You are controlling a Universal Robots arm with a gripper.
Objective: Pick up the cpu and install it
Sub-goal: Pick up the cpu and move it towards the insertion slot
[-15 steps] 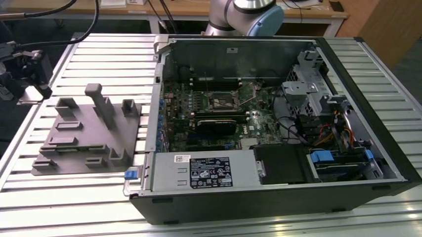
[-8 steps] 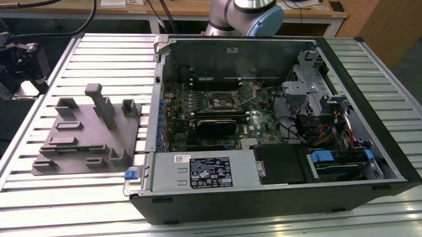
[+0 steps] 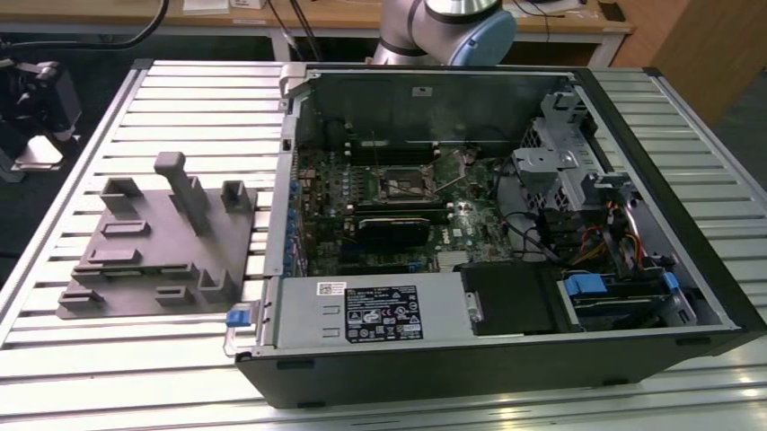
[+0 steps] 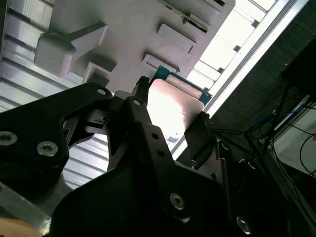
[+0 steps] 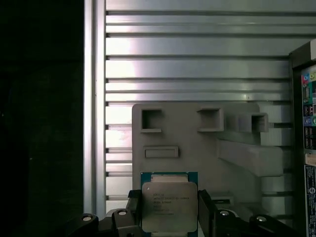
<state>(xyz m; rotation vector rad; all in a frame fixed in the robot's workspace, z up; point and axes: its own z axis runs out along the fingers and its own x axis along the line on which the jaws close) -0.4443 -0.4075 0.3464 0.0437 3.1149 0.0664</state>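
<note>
Hand (image 5: 169,213) clamped on two opposite edges of the cpu (image 5: 169,200) in the first wrist view: square, silvery top toward the camera, sides parallel to the grey fixture plate (image 5: 197,143) behind it. In the second wrist view, the cpu sits between the black fingers (image 4: 197,140), before the plate's edge and the slatted bench (image 4: 19,29).

1. cpu (image 5: 169,206): several lines of small dark print run across its pale metal top in the first wrist view; too fine to make out.
2. power supply box (image 3: 312,321), lower middle of the exterior view: a white label (image 3: 383,313) with a black panel of tiny print and marks; none legible.
3. computer case (image 5: 310,98): a white printed strip (image 5: 311,185) on its edge in the first wrist view; cut off, unreadable.
4. small white sticker (image 3: 422,91) on the case's inner wall, upper middle of the exterior view; unreadable.
</note>
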